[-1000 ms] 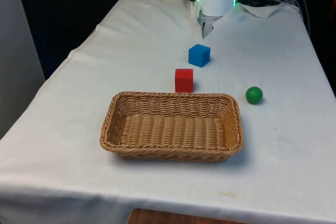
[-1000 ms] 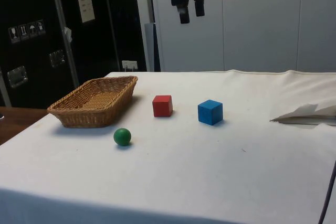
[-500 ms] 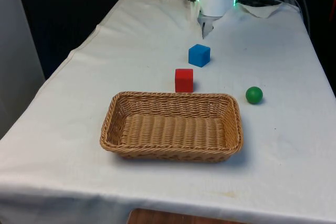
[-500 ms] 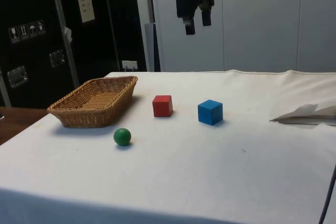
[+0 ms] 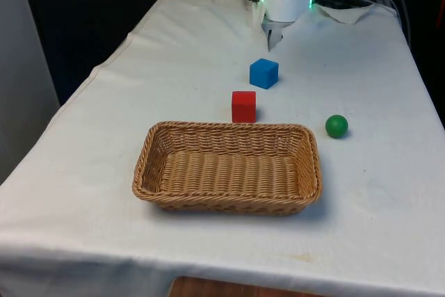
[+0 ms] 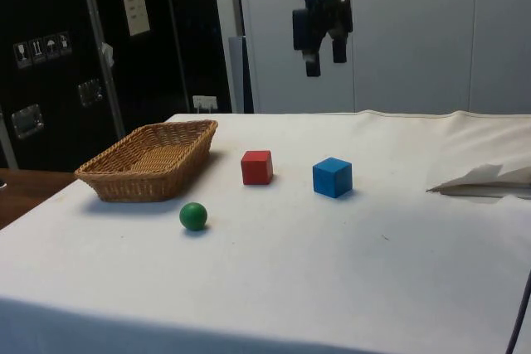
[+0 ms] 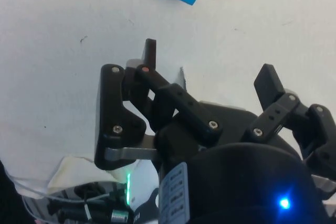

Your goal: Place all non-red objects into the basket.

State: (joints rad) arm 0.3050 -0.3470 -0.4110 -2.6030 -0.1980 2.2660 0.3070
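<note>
Gripper (image 6: 325,60) high above blue cube (image 6: 332,177), fingers (image 7: 269,83) apart, empty. Green ball (image 5: 336,126) beside basket (image 5: 227,203).

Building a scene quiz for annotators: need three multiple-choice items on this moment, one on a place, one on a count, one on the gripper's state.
1. What lies between the blue cube and the basket in the front view?
A. green ball
B. red cube
C. nothing

2. How many objects are inside the basket?
A. none
B. one
C. two

3. What is the gripper doing?
A. holding the blue cube
B. shut on the ball
C. open, high over the table

Key: 1 B, the red cube sits between them. 2 A, bare wicker; the green ball rests on the cloth. 3 C, fingers apart, empty.
</note>
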